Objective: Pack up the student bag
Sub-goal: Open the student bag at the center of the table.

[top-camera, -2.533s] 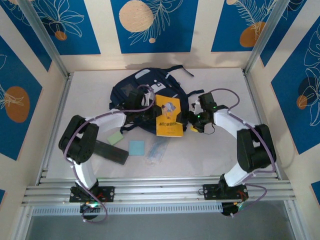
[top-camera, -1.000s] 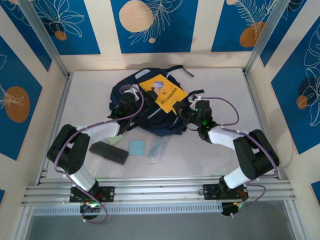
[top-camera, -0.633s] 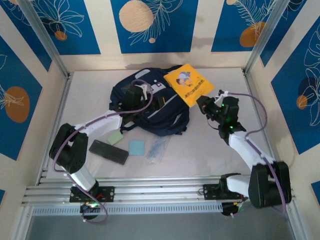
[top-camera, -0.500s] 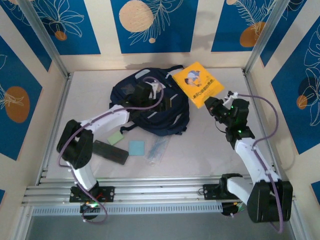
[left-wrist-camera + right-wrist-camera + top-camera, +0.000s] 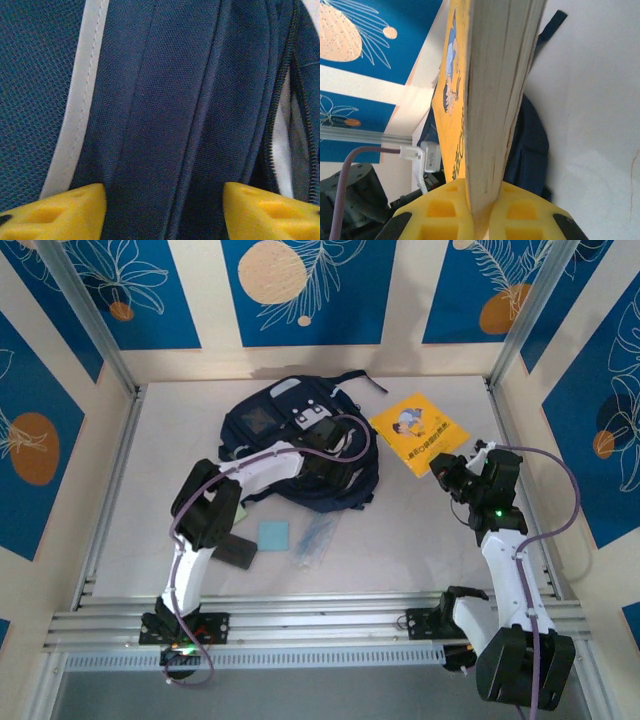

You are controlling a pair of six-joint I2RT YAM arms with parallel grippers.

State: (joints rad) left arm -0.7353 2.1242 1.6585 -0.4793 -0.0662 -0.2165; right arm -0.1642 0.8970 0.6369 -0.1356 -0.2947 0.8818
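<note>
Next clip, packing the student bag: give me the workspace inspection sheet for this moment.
Surface: white table, with faint marks in the right wrist view.
Job's things: student bag lies at the back, with a zip gap showing in the left wrist view; yellow book is to the right of the bag.
Clutter: black case, green pad, blue pad and clear plastic item lie in front of the bag.
End effectors: left end effector is open over the bag's fabric; right end effector is shut on the yellow book's edge.
Cables: purple cables loop off both arms; snags: nothing seen.
Surroundings: blue-and-cream wall panels; aluminium rails at the near edge.
</note>
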